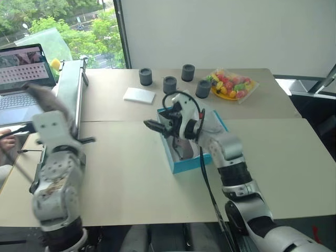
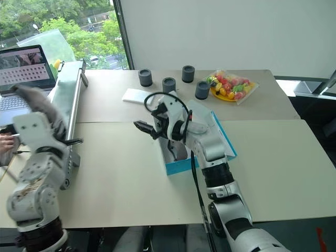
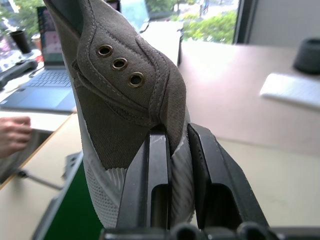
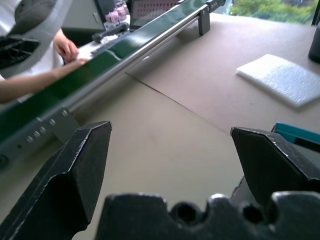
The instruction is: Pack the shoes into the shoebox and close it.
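Taupe shoe (image 3: 125,95) is clamped in my left pincer (image 3: 176,165), heel end up, lifted off the worktop (image 1: 131,178) at the left edge near the laptop (image 1: 21,79); it is motion-smeared in the head views, so I can't read how it's turned there. Second shoe (image 2: 176,149) sits inside the blue shoebox (image 2: 181,165), mostly hidden behind my right arm. Box lid is hard to make out behind the arm. Count: two shoes, one shoebox, four dark cylinders (image 1: 146,76), one white pad (image 1: 139,95), one tray of fruit (image 1: 231,84). Right pincer (image 2: 149,127) is released, jaws wide and holding nothing, hovering just above the box's left rim. A person's hand (image 3: 14,135) shows by the laptop.
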You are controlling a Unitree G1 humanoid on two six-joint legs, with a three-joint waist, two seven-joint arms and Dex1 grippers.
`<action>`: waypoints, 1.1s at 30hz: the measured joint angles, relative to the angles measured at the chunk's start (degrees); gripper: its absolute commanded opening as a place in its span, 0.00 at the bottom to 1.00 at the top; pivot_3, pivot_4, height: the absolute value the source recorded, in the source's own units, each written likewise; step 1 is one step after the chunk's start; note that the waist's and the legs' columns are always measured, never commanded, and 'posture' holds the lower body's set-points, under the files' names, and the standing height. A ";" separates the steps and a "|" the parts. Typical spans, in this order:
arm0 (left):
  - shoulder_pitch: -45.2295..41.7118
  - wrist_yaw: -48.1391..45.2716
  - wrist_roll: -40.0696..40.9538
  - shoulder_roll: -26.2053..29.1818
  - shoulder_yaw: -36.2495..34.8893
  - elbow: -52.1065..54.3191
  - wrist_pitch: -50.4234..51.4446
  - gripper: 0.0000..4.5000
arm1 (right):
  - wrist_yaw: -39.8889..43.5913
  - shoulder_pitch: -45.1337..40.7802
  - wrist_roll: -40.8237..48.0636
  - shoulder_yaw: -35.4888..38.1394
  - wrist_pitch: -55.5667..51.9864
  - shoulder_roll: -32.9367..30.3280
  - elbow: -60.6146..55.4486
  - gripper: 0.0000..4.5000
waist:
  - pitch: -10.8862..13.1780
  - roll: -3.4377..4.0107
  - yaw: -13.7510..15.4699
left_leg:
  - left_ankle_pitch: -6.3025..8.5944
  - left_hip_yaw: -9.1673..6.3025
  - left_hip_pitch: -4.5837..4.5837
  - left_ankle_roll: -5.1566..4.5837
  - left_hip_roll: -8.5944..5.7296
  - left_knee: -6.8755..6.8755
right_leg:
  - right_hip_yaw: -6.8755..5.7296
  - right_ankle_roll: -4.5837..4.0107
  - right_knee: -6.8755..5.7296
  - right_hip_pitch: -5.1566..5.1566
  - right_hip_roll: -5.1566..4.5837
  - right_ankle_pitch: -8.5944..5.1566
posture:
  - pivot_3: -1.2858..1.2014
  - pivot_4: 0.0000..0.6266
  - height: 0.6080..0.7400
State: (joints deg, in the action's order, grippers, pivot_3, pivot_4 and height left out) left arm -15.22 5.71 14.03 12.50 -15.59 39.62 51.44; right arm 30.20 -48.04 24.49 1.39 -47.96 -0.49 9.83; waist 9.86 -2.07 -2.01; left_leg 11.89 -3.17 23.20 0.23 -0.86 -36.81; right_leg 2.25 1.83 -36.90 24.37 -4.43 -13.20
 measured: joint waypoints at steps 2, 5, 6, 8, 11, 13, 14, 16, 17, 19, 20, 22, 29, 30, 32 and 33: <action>-0.21 -3.13 3.07 -0.51 6.26 3.53 1.67 0.02 | -3.56 -5.86 7.47 8.93 -9.25 1.99 6.37 1.00 | 0.00 0.00 -0.28 | 0.00 0.01 0.07 -0.01 0.04 0.01 | 0.02 0.00 -0.07 0.04 0.00 0.00 | 0.52 0.24 0.99; 0.48 -7.42 12.33 -4.81 9.32 7.58 6.33 0.02 | -7.63 -12.78 15.67 20.37 -18.57 1.58 16.11 1.00 | 0.00 0.01 -0.47 | 0.04 0.07 0.06 -0.07 0.17 0.03 | 0.04 -0.01 0.00 0.03 0.02 0.00 | 0.52 0.24 0.99; 0.92 -8.27 16.20 -6.45 8.47 8.06 8.67 0.02 | -8.34 -14.41 17.39 22.91 -20.37 0.79 19.23 1.00 | 0.01 0.02 -0.57 | 0.04 0.11 0.06 -0.08 0.17 0.03 | 0.04 -0.01 0.11 0.04 0.06 0.00 | 0.52 0.24 0.99; 1.19 -9.50 21.06 -6.50 6.76 8.19 11.93 0.02 | -8.93 -15.89 18.60 24.49 -21.96 -0.13 22.42 1.00 | 0.02 0.03 -0.78 | 0.04 0.29 0.02 -0.08 0.14 0.03 | 0.04 -0.03 0.04 0.04 0.15 -0.01 | 0.52 0.24 0.99; 0.41 -9.65 25.45 -5.79 3.19 8.24 14.76 0.02 | -9.08 -16.66 18.94 24.48 -22.60 -0.72 24.81 1.00 | 0.03 0.04 -0.97 | 0.03 0.49 -0.01 -0.09 0.15 -0.01 | 0.03 -0.04 0.01 -0.01 0.22 -0.01 | 0.52 0.24 0.99; -0.83 -9.76 26.98 -3.30 2.25 8.24 15.81 0.02 | -8.92 -16.70 18.94 23.74 -22.60 -0.87 25.41 1.00 | 0.02 0.04 -0.91 | 0.03 0.52 -0.01 -0.09 0.12 -0.05 | 0.02 -0.03 0.03 -0.07 0.20 -0.01 | 0.52 0.24 0.99; -1.20 -9.71 27.31 -2.32 2.14 8.22 16.25 0.02 | -8.93 -16.79 18.97 23.51 -22.60 -0.77 25.48 1.00 | 0.02 0.04 -0.86 | 0.03 0.53 -0.01 -0.09 0.09 -0.05 | 0.02 -0.02 0.06 -0.08 0.17 -0.01 | 0.52 0.24 0.99; -1.49 -9.62 28.08 -1.52 2.27 8.14 16.53 0.02 | -9.02 -16.91 19.06 23.27 -22.60 -0.59 25.39 0.94 | 0.02 0.04 -0.61 | 0.03 0.51 0.04 -0.09 0.06 -0.05 | 0.00 0.01 0.11 -0.07 0.13 -0.01 | 0.52 0.24 0.99; -1.65 -9.53 28.24 -1.08 2.29 8.10 16.62 0.02 | -9.11 -16.91 19.08 23.05 -22.59 -0.36 25.22 0.88 | 0.03 0.04 -0.55 | 0.03 0.50 0.07 -0.09 0.06 -0.05 | 0.00 0.01 0.12 -0.06 0.13 -0.01 | 0.52 0.24 0.99; -1.72 -9.10 28.56 -0.69 2.32 7.97 16.66 0.02 | -9.66 -16.90 19.21 22.98 -22.55 0.20 24.89 0.78 | 0.03 0.04 -0.52 | 0.03 0.49 0.08 -0.09 0.06 -0.05 | -0.01 0.01 0.11 -0.04 0.12 -0.01 | 0.52 0.24 0.99; -1.72 -8.82 28.83 -0.69 2.39 7.75 16.66 0.02 | -10.37 -16.89 19.42 23.13 -22.53 0.33 24.60 0.69 | 0.03 0.04 -0.47 | 0.03 0.48 0.08 -0.09 0.05 -0.05 | -0.01 0.01 0.11 -0.04 0.11 -0.01 | 0.52 0.24 0.99; -1.72 -8.48 28.89 -0.50 2.68 7.69 16.66 0.02 | -11.20 -16.76 19.51 23.25 -22.53 0.56 24.16 0.56 | 0.02 0.04 -0.45 | 0.03 0.47 0.06 -0.08 0.04 -0.05 | -0.01 0.01 0.09 -0.05 0.11 -0.01 | 0.52 0.24 0.99; -1.32 -8.03 28.88 1.80 4.03 7.38 16.66 0.02 | -11.60 -16.20 19.51 21.98 -22.44 0.80 22.81 0.11 | 0.03 0.04 -0.59 | 0.03 0.47 0.05 -0.08 0.05 -0.04 | 0.00 0.01 0.09 -0.04 0.12 -0.01 | 0.52 0.24 0.99; -1.04 -8.15 28.79 2.58 4.35 7.39 16.38 0.02 | -11.51 -15.96 19.51 21.56 -22.39 0.83 22.52 0.11 | 0.03 0.04 -0.56 | 0.03 0.47 0.06 -0.08 0.05 -0.04 | -0.01 0.01 0.10 -0.04 0.12 -0.01 | 0.52 0.24 0.99; -0.73 -8.68 28.27 4.72 5.13 7.45 15.64 0.02 | -11.24 -15.55 19.52 21.38 -22.35 1.10 22.15 0.11 | 0.03 0.05 -0.55 | 0.03 0.47 0.06 -0.08 0.04 -0.04 | -0.01 0.01 0.09 -0.04 0.12 -0.01 | 0.52 0.24 0.99; -0.58 -8.83 27.70 5.49 5.80 7.51 14.96 0.02 | -11.12 -15.40 19.54 21.38 -22.23 1.21 21.93 0.11 | 0.03 0.05 -0.51 | 0.03 0.46 0.06 -0.08 0.04 -0.04 | -0.01 0.01 0.08 -0.04 0.11 -0.01 | 0.52 0.24 0.99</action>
State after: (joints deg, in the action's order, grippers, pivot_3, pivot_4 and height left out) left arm -15.80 -3.12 41.73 17.98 -9.79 47.13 66.40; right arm 19.08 -63.44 44.03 22.77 -70.18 0.71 31.76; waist 9.89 -2.02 -2.52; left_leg 11.92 -2.71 23.25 0.15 -0.83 -36.86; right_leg 2.24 1.84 -36.82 24.33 -4.32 -13.22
